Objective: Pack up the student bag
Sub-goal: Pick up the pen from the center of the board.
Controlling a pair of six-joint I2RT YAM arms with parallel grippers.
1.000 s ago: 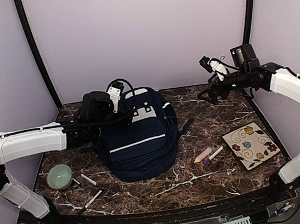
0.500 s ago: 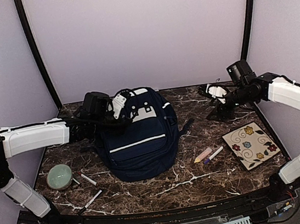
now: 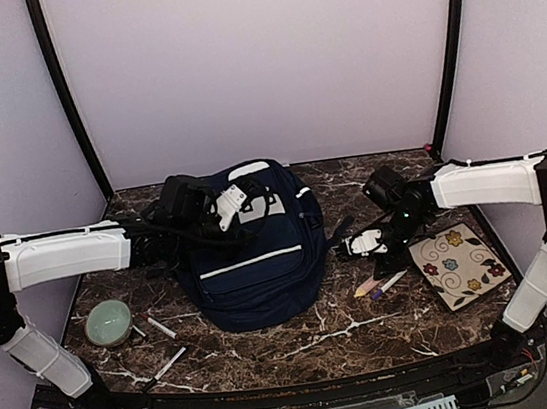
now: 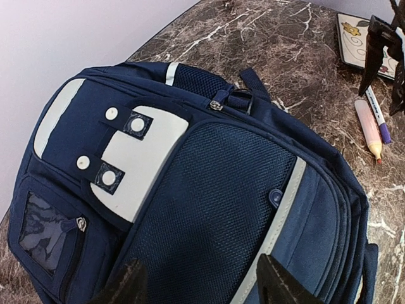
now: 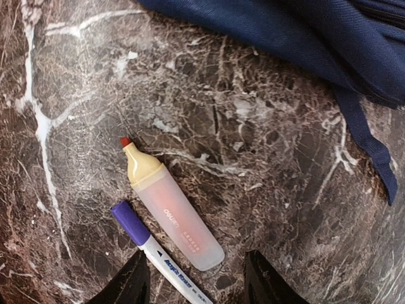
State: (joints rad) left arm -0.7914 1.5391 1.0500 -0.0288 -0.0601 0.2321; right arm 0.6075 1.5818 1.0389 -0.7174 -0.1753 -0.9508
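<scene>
Since a second ago, my right hand (image 3: 365,245) has swung down from high at the back to just above the worktop (image 3: 302,347). My left hand (image 3: 228,202) has slid a little further over the bag (image 3: 256,262). The bag lies flat in the middle of the worktop, front side up, and every zip I can see looks closed.

Both hands have their fingers apart and hold nothing. The left hand hovers over the mesh front of the bag. The right hand hangs over a highlighter (image 5: 171,212) and a pen (image 5: 130,225) with a purple cap. These two lie side by side, nearly touching, near a flowery tile (image 3: 458,266).

I think the step now is to pick up one of the two. I would pick the highlighter, since it is fatter. I would turn the hand so one finger comes down on each side of its body, with the pen left outside. Then I would go straight down and squeeze near the middle, so it does not tip. The gap to the pen is thin, so a finger could bump the pen away. The bag's strap (image 5: 367,139) lies well apart and should not snag. A pocket must be opened too, and that looks like the left hand's job.

The highlighter has small writing on its side, too blurry for me to read. The pen has blue letters I cannot make out. I see no words on the bag.
</scene>
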